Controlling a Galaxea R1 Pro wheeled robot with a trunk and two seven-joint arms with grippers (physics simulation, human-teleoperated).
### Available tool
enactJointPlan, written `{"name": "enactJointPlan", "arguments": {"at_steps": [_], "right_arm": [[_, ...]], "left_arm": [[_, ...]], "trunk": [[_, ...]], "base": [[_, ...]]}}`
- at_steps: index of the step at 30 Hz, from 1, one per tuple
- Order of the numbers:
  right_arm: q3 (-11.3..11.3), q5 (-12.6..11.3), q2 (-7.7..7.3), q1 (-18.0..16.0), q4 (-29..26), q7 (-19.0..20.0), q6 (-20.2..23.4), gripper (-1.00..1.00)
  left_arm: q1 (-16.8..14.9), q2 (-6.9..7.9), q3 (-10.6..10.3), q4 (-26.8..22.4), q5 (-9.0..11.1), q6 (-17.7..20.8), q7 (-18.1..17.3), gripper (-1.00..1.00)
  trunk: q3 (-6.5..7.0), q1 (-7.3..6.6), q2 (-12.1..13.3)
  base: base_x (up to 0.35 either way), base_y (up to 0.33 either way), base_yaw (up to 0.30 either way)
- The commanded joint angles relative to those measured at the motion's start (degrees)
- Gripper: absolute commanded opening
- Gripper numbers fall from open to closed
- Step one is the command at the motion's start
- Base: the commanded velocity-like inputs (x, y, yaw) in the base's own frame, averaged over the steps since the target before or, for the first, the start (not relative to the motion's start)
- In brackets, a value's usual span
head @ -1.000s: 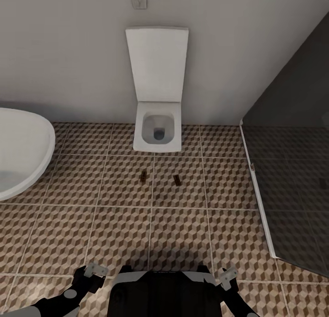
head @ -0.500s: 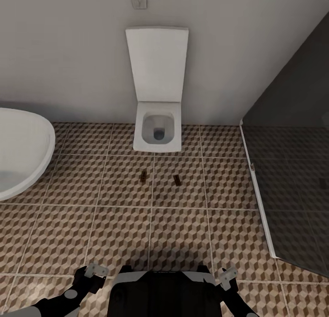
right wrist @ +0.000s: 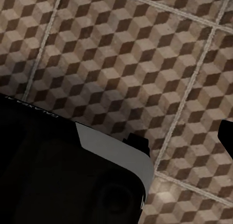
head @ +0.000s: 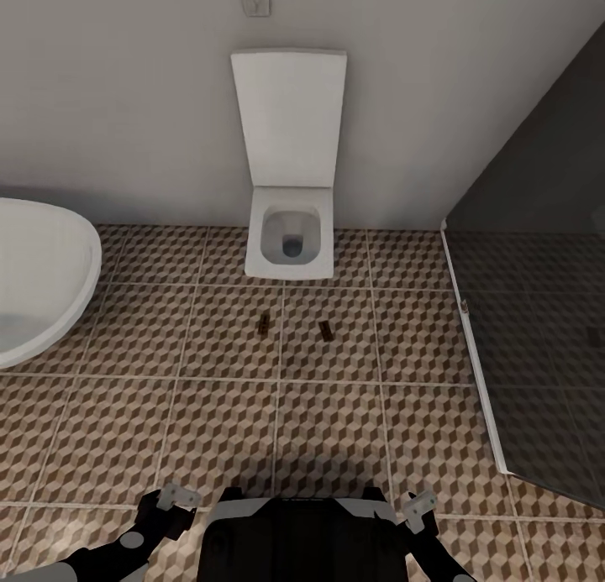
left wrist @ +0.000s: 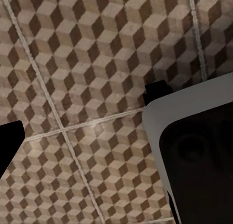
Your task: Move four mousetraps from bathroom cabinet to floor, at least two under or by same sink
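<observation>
Two small flat dark-tan mousetraps on the cube-patterned brown and beige tiled bathroom floor (head: 210, 414).

One mousetrap (head: 265, 322) and the other (head: 325, 330) lie apart, just in front of the square white toilet (head: 289, 242) — oval white bathtub (head: 38, 275) to the left. Left gripper (head: 172, 500) and right gripper (head: 413, 506) hang low beside the robot's base; finger spread cannot be told.

A black trunk (head: 298, 540) edged by a pale grey rim is seen. Black arms (head: 101, 557) carry light grey brackets (head: 176, 495). White lettering (right wrist: 31, 109) is printed on the casing.

Faint lettering on the robot's base (right wrist: 34, 112) — too small to read
</observation>
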Motion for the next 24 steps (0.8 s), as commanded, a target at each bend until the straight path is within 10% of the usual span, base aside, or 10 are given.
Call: {"name": "enactJointPlan", "arguments": {"at_steps": [1, 24], "right_arm": [[0.03, 0.11, -0.02, -0.02, 0.05, 0.09, -0.17, 1.00], [0.01, 0.11, -0.09, -0.02, 0.02, -3.69, 0.10, 1.00]], "left_arm": [[-0.07, 0.06, -0.49, -0.19, 0.40, -0.19, 0.45, 1.00], [-0.07, -0.58, -0.49, -0.06, 0.48, -0.11, 0.43, 1.00]], "trunk": [[-0.06, 0.03, -0.09], [-0.06, 0.03, -0.09]], "base": [[0.000, 0.000, 0.000], [0.000, 0.000, 0.000]]}}
